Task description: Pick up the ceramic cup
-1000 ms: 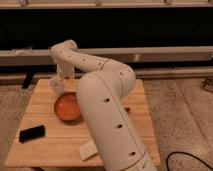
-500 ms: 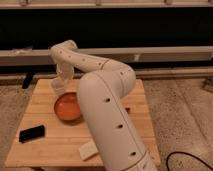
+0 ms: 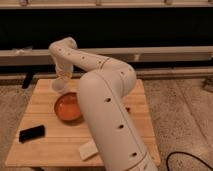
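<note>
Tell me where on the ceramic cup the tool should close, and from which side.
The ceramic cup looks upright at the table's far left, just behind the orange bowl. The tool hangs right over it, so come from above and close across a single wall at the wider rim, probably keeping away from the bowl side.

The gripper point(image 3: 61, 84) sits low at the table's point(image 3: 45, 107) far left, visible at the end of the arm point(image 3: 107, 100). The cup point(image 3: 58, 87) shows only as a pale smudge there, mostly in view. The arm hides the bowl's point(image 3: 67, 107) right side and runs off the bottom edge.
</note>
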### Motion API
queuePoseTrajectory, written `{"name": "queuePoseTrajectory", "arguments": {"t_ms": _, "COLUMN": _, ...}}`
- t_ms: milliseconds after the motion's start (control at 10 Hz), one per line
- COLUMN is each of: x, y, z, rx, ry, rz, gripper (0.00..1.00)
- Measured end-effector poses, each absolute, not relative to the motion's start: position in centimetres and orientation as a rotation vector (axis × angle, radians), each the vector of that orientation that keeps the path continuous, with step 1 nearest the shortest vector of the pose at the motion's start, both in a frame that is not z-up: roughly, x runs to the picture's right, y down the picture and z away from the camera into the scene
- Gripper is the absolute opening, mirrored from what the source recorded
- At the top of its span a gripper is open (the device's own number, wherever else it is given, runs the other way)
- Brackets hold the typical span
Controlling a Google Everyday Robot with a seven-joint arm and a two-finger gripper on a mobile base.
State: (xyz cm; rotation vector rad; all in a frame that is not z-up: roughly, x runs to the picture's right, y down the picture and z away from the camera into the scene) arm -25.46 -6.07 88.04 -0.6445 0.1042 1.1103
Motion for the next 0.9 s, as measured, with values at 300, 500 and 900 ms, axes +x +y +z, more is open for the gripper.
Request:
{"name": "queuePoseTrajectory", "arguments": {"t_ms": 300, "x": -25.7, "y": -6.7, "z": 87.4, "rx": -0.647, "ry": 0.094, "rz": 1.098, "gripper": 0.02}}
{"name": "queuePoseTrajectory", "arguments": {"t_ms": 500, "x": -25.8, "y": -6.9, "z": 87.0, "rx": -0.650, "ry": 0.087, "rz": 1.089, "gripper": 0.02}}
{"name": "queuePoseTrajectory", "arguments": {"t_ms": 900, "x": -26.2, "y": -7.6, "z": 86.0, "rx": -0.656, "ry": 0.072, "rz": 1.072, "gripper": 0.02}}
